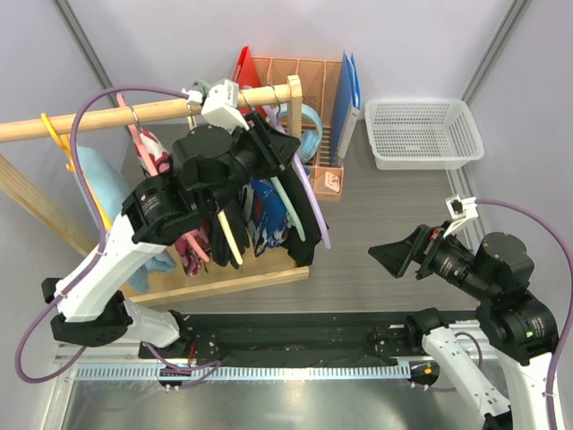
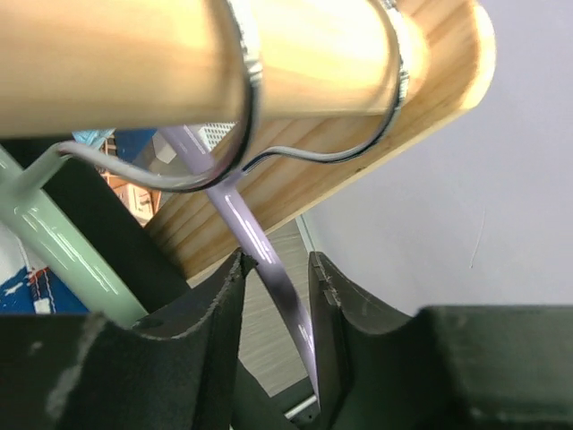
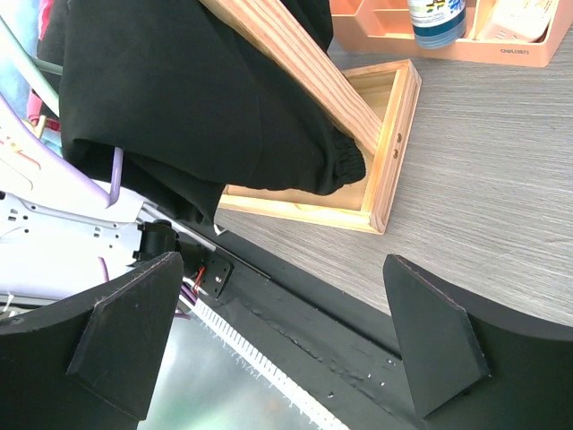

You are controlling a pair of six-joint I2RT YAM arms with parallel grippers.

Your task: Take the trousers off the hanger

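Fingers of my left gripper [image 2: 276, 262] straddle the lilac hanger [image 2: 253, 240] just under the rod [image 2: 134, 63], half-closed, gap on one side. The black trousers [image 3: 179, 98] hang from it, I think. I'd pinch squarely, then lift its hook clear. My right gripper [image 3: 282, 331] gapes wide, idle.

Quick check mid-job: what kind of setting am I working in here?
Probably a robot test bench staged as a small wardrobe: a wooden rail hung with clothes hangers, plain grey partition walls, and a white basket on the tabletop.
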